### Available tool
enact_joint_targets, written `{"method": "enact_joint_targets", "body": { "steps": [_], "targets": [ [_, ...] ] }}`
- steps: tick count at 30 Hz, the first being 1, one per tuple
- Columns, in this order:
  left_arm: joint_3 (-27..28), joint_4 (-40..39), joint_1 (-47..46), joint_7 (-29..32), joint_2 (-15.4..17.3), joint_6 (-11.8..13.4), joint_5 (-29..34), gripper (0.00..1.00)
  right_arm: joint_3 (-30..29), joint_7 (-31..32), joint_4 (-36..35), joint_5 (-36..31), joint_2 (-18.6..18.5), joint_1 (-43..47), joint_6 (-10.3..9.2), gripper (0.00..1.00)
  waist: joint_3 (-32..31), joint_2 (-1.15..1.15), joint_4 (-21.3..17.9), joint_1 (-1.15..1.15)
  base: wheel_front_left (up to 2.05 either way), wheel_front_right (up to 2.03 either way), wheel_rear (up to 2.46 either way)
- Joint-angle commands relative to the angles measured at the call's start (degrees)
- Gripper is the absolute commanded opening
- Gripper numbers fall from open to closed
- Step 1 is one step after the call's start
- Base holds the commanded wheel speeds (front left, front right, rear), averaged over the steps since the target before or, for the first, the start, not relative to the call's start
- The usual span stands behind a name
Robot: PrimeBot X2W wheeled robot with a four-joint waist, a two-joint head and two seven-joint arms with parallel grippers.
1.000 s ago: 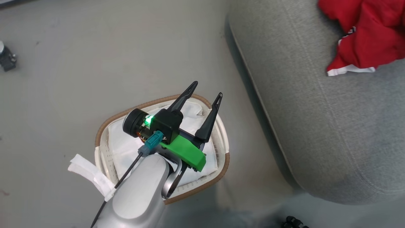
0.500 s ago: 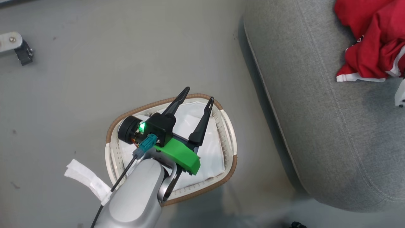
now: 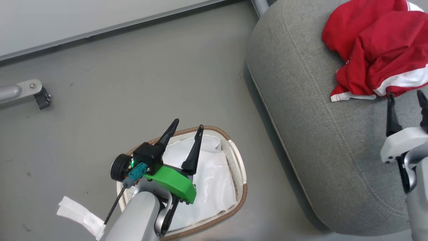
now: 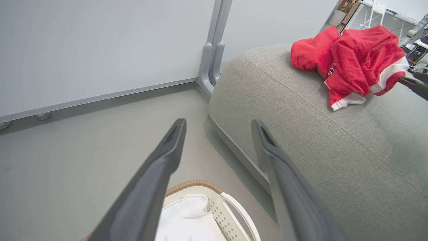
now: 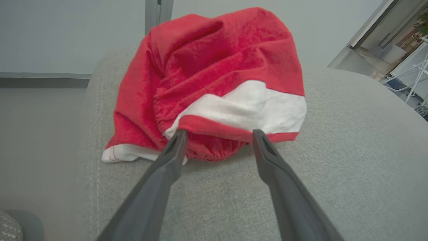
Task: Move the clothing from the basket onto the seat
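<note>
Two end effectors (image 3: 188,123) (image 3: 404,93), one basket (image 3: 235,158), one seat (image 3: 317,134), one red clothing heap (image 3: 384,43).

Bare seat (image 3: 334,150) lies open beside the heaped clothing (image 3: 378,50)

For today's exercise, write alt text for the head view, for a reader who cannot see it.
Red clothing lies crumpled on the large grey seat at upper right, the open right gripper close below it. At lower left the open left gripper hangs above the white basket on the floor, where a white liner shows.
</note>
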Motion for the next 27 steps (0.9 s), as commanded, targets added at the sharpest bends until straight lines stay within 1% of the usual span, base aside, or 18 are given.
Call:
{"method": "enact_joint_targets", "body": {
  "steps": [1, 5, 8, 14, 20, 27],
  "targets": [
    [1.0, -0.1, 1.6, 0.0, 0.3, 0.1, 0.6, 1.0, 0.8, -0.1, -1.1, 0.9, 0.8, 1.4, -0.08, 1.0, -2.9, 0.0, 0.4, 0.0, 0.0, 0.0, 0.0],
    [4.8, -0.7, 4.0, 0.0, 0.3, 1.2, 1.8, 1.0, 4.4, -0.1, -4.2, 3.6, 3.2, 3.3, -0.08, 1.0, -4.8, 0.0, 1.6, 0.0, 0.0, 0.0, 0.0],
    [8.0, -1.8, 5.9, 0.0, 0.2, 2.6, 2.8, 1.0, 7.1, -0.1, -6.4, 5.5, 5.0, 4.3, -0.08, 1.0, -6.0, 0.0, 2.8, 0.0, 0.0, 0.0, 0.0],
    [13.8, -2.6, 9.3, 0.0, 0.2, 4.6, 5.1, 1.0, 10.9, -0.1, -9.3, 7.8, 7.7, 6.0, -0.08, 1.0, -8.4, 0.0, 5.6, 0.0, 0.0, 0.0, 0.0],
    [19.1, -2.6, 12.3, 0.0, 0.2, 5.0, 6.0, 1.0, 12.0, -0.1, -10.2, 9.0, 9.1, 8.0, -0.08, 1.0, -10.7, 0.0, 8.0, 0.0, 0.0, 0.0, 0.0],
    [22.1, -3.2, 15.4, 0.0, 0.2, 4.7, 6.2, 1.0, 12.8, -0.1, -11.6, 10.4, 10.4, 11.0, -0.08, 1.0, -12.5, 0.0, 9.1, 0.0, 0.0, 0.0, 0.0]
  ]
}}
